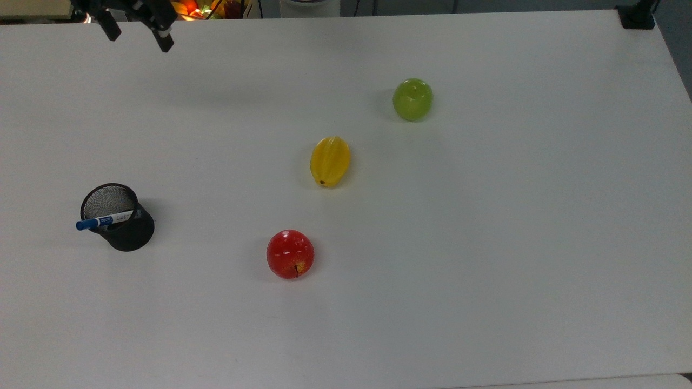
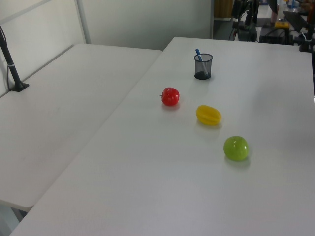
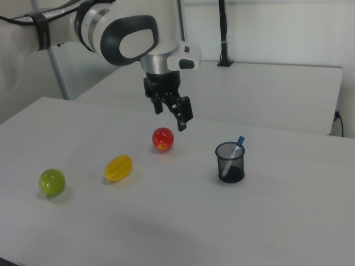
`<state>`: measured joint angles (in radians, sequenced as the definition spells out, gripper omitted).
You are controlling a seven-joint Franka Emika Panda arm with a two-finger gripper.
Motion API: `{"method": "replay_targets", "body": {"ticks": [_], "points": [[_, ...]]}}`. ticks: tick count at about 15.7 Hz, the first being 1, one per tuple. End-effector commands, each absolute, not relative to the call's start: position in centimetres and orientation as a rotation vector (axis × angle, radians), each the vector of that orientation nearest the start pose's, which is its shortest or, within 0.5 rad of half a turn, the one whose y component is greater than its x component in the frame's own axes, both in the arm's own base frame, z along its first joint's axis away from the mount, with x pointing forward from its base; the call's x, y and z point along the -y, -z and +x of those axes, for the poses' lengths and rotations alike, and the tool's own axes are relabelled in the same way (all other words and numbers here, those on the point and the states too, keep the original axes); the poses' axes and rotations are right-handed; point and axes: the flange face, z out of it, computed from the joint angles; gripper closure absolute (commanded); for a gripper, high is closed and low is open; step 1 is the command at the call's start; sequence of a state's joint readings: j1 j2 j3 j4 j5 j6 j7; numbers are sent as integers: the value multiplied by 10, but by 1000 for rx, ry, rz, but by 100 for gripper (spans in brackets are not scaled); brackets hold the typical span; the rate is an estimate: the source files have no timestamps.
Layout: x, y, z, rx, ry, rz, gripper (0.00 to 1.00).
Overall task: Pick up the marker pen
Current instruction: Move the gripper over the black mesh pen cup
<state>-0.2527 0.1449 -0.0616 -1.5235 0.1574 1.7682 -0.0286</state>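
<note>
hand (image 1: 138, 31) empty, fingers spread | marker pen (image 1: 104, 220) at our 6 o'clock in top view | leans in cup (image 1: 130, 237), cap up
</note>
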Motion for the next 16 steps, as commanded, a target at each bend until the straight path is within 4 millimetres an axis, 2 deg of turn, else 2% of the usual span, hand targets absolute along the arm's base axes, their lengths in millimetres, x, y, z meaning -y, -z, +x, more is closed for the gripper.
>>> {"method": "replay_targets", "body": {"ticks": [1, 3, 8, 12, 16], "points": [[198, -574, 608, -557, 337, -2947, 0], [215, -567, 614, -598, 410, -2948, 0], [232, -538, 631, -630, 473, -2958, 0], [248, -536, 635, -672, 576, -2942, 0], [243, -505, 647, -689, 517, -2940, 0]]}}
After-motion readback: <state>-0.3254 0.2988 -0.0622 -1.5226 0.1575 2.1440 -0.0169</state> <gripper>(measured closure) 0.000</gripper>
